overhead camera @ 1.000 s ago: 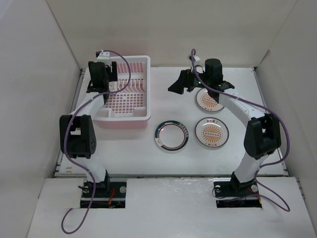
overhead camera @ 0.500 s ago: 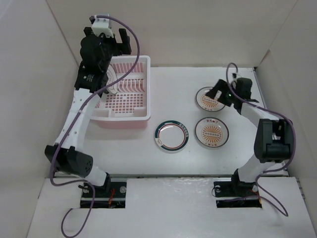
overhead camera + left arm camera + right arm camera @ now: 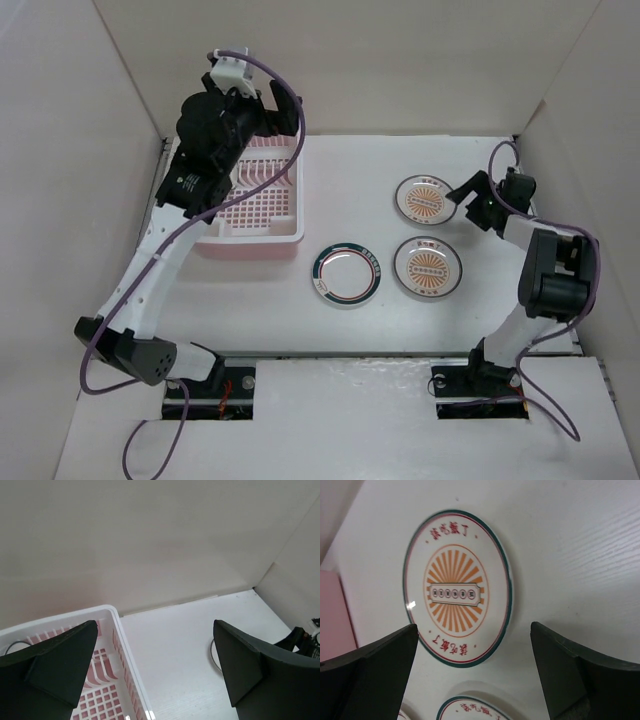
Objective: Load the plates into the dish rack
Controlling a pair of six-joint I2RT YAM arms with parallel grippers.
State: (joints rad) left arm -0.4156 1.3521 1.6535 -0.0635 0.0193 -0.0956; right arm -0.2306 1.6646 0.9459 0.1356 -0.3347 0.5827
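Observation:
The pink dish rack (image 3: pixel 262 222) with a white rim stands at the back left; its corner shows in the left wrist view (image 3: pixel 117 645). Two orange sunburst plates lie flat on the right, one farther (image 3: pixel 422 200) and one nearer (image 3: pixel 428 266). A white plate with a dark green ring (image 3: pixel 348 273) lies in the middle. My left gripper (image 3: pixel 262 110) is open and empty, raised above the rack's far right corner (image 3: pixel 154 630). My right gripper (image 3: pixel 468 203) is open and low, just right of the farther sunburst plate (image 3: pixel 457 587), not touching it. Another plate is partly hidden.
White walls close in the table at the back and both sides. The left arm covers much of the rack's inside. The farther sunburst plate's rim (image 3: pixel 470 710) lies just below the right gripper's fingers. A thin curved rim (image 3: pixel 12 646) shows inside the rack.
My left gripper has lifted higher above the rack and swung up and to the right. My right gripper has pulled back to the right and dropped beside the farther sunburst plate.

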